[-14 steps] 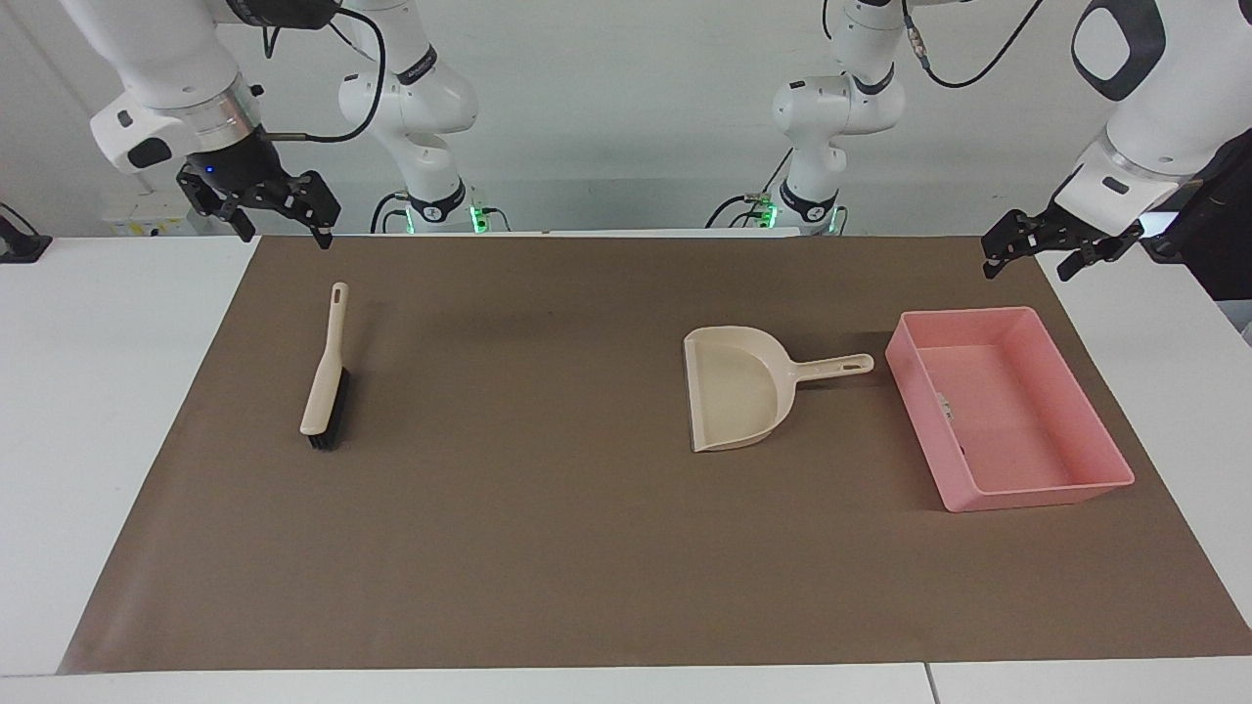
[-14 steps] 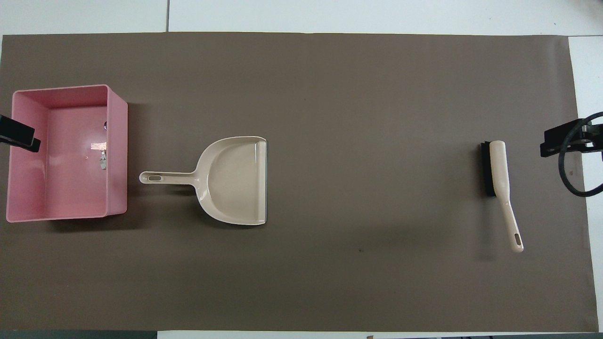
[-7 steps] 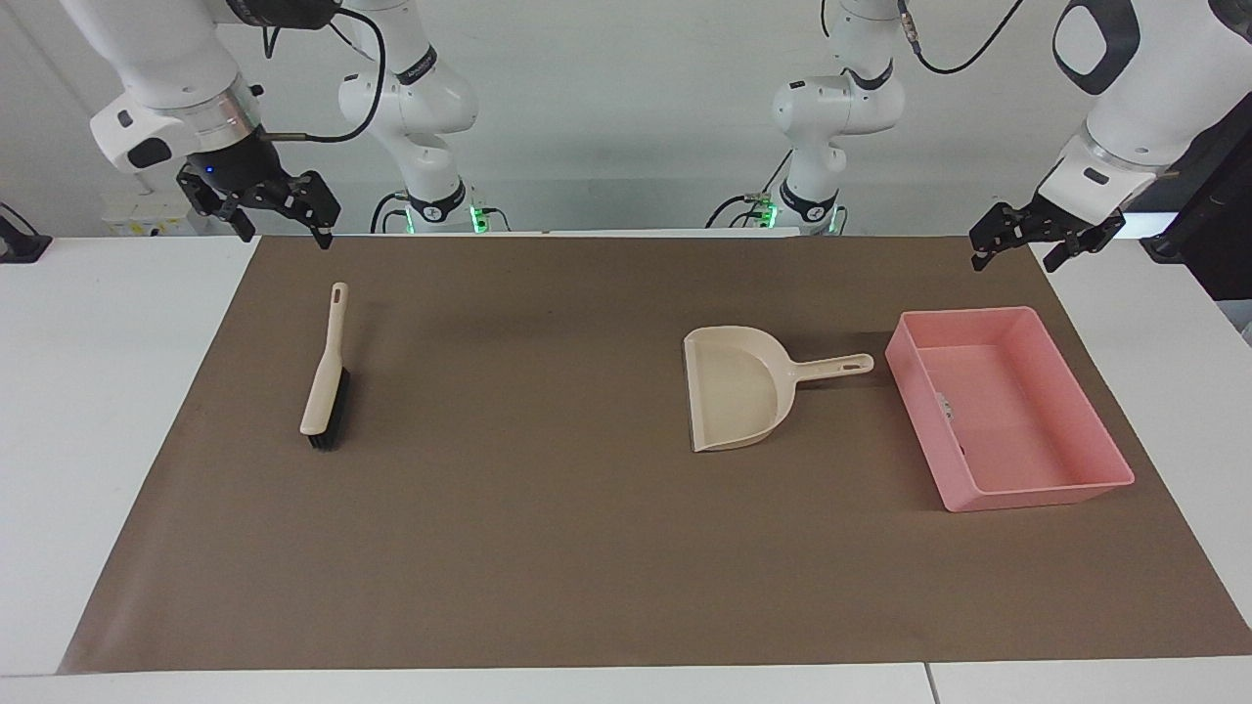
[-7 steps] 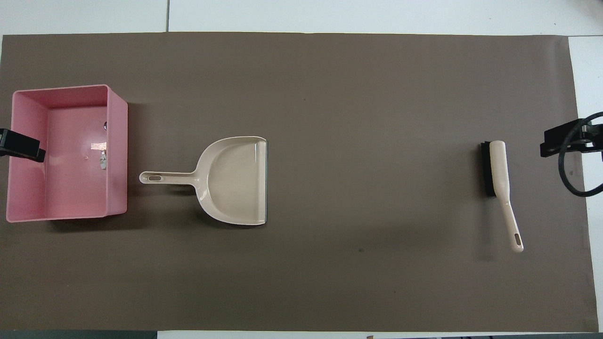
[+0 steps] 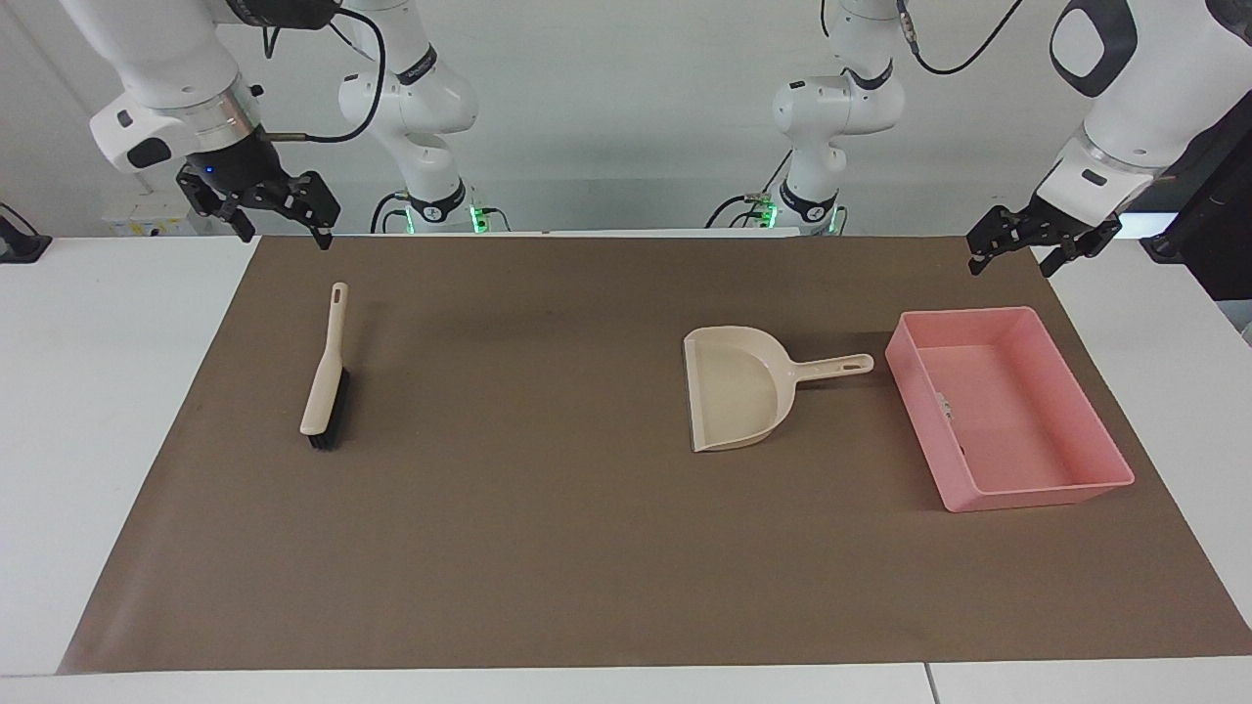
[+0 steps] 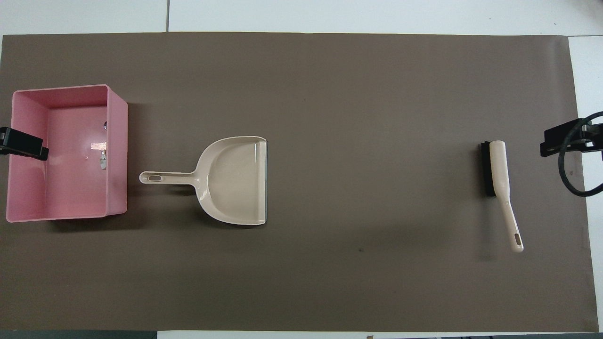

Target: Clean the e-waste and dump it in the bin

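In the facing view, my left gripper [image 5: 1011,254] hangs in the air with its fingers spread and nothing between them, above the brown mat's edge just on the robots' side of the shallow rectangular pink plastic bin [image 5: 1022,495]. My right gripper [image 5: 282,229] hovers spread and empty too, well apart from the bin at the right arm's end of the table, over the mat's edge near the beige hand brush with black bristles [image 5: 324,386]. The beige plastic dustpan [image 5: 734,401] lies flat just beside the bin, its handle pointing toward it without touching.

In the overhead view, the e-waste [image 6: 100,153] lies inside the bin [image 6: 115,155]: small scraps on the pink floor close to the wall that faces the dustpan [image 6: 231,181], one with a coppery patch, one greyish. My left gripper [image 6: 21,143] shows only as a dark tip over the bin's outer rim. My right gripper [image 6: 563,140] shows at the frame's edge, far from the bin, beside the brush [image 6: 500,181].
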